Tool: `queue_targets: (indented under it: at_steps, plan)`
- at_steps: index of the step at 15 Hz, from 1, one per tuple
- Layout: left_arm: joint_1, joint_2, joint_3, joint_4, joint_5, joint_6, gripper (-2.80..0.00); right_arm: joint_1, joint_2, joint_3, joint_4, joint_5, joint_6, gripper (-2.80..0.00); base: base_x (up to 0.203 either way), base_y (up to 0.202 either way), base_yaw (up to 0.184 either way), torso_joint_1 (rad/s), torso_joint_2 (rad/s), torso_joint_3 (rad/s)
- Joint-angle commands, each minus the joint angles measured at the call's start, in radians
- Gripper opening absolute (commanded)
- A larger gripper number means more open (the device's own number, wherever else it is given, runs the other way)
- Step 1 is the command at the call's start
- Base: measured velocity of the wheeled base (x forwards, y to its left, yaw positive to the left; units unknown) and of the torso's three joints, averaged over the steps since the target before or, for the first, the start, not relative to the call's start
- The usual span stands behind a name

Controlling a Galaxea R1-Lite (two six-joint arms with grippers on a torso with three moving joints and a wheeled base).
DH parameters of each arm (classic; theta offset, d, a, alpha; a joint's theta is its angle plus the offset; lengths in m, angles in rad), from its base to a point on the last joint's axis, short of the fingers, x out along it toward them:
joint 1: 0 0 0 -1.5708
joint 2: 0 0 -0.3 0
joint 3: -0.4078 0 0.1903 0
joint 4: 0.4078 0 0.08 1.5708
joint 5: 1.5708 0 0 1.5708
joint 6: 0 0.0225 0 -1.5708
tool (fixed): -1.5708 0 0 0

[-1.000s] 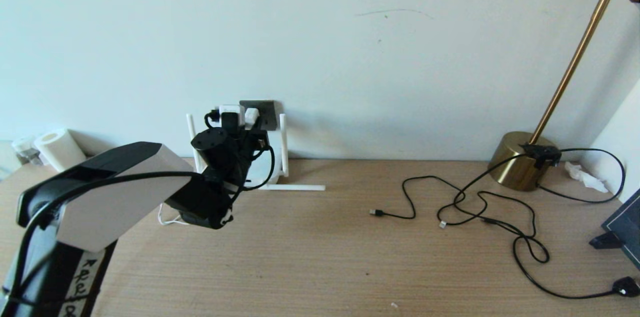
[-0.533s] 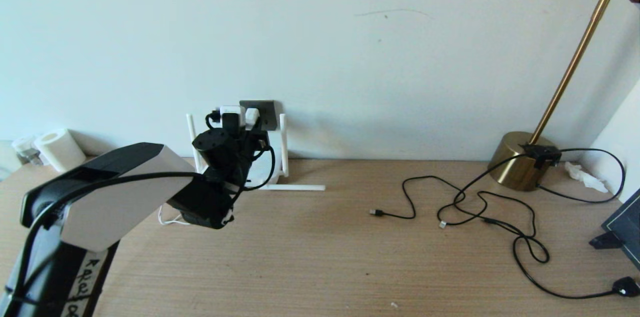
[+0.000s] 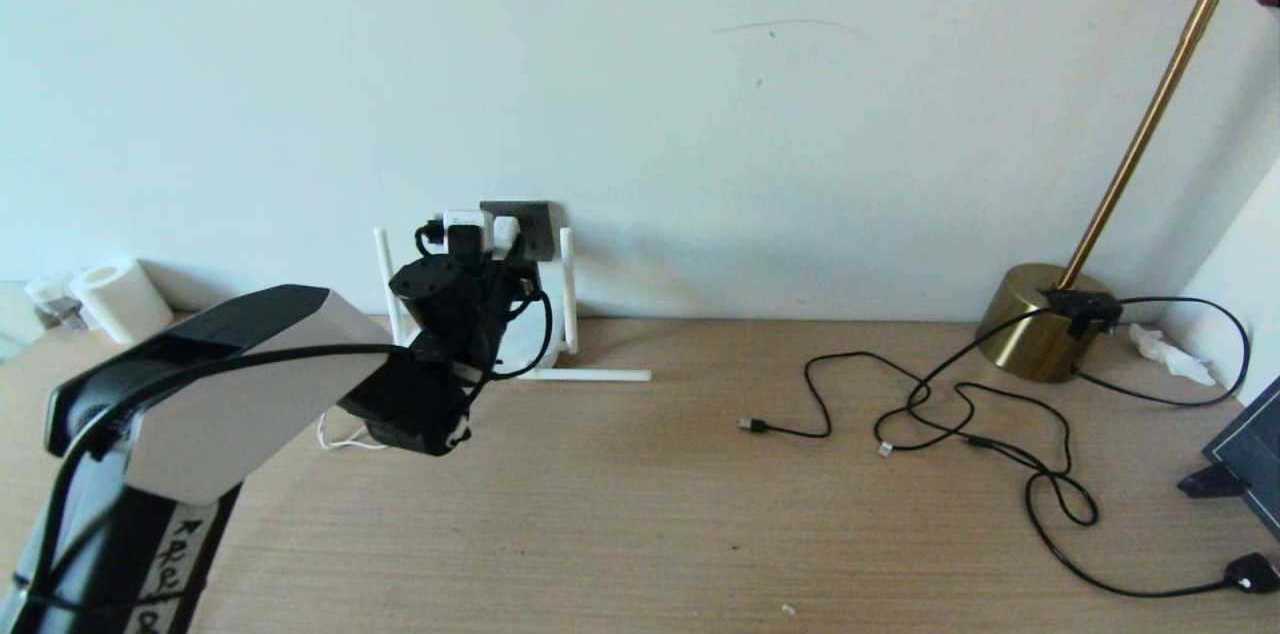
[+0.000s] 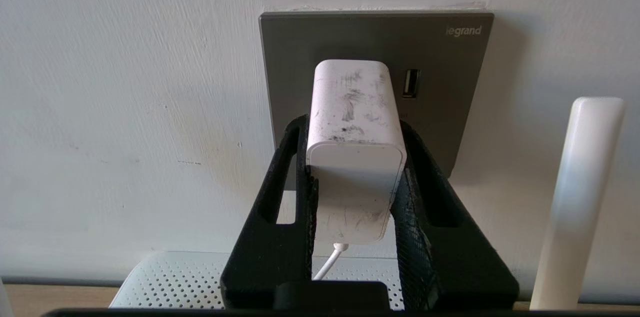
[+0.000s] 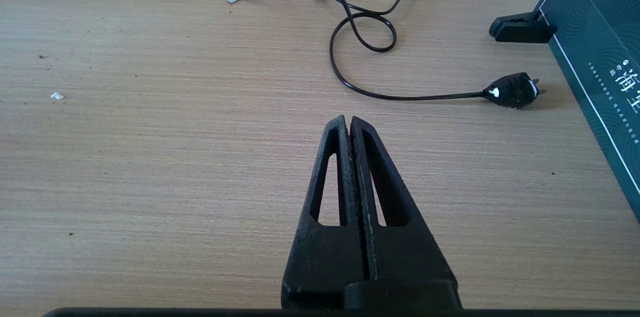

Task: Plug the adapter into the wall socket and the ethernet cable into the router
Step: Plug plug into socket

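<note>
Adapter going into the socket, left arm working.

Nearest, the right gripper [image 5: 350, 124] is hanging over bare table, jaws pressed together. Further back, the left gripper [image 4: 352, 157] is pinching the adapter [image 4: 354, 152] by its sides, its front end at the socket [image 4: 440, 87], above the router [image 4: 170, 277]. If the pins are sitting off the holes, pushing may twist the adapter in the jaws.

Adapter [image 4: 356, 157] sits against the wall socket [image 4: 375, 47], clamped in the left gripper [image 4: 352, 177], right above the router [image 3: 535, 339] at the tabletop's [image 3: 640, 514] back-left edge. Loose cords [image 3: 960, 414] sprawl toward the right edge, before the lamp base [image 3: 1040, 319].
</note>
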Motion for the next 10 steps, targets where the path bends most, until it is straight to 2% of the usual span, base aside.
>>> queue_targets:
  at_steps: [1,10]
  plan:
    - [0.0,0.012,-0.023,-0.006,0.007,0.001,-2.8,0.0,0.0,0.0,0.001,0.0,-0.001,-2.8,0.0,0.0,0.0,0.0,0.0,0.0]
    - [-0.009,0.018,-0.055,0.02,0.01,-0.001,-2.8,0.0,0.0,0.0,0.001,0.0,-0.001,-2.8,0.0,0.0,0.0,0.0,0.0,0.0]
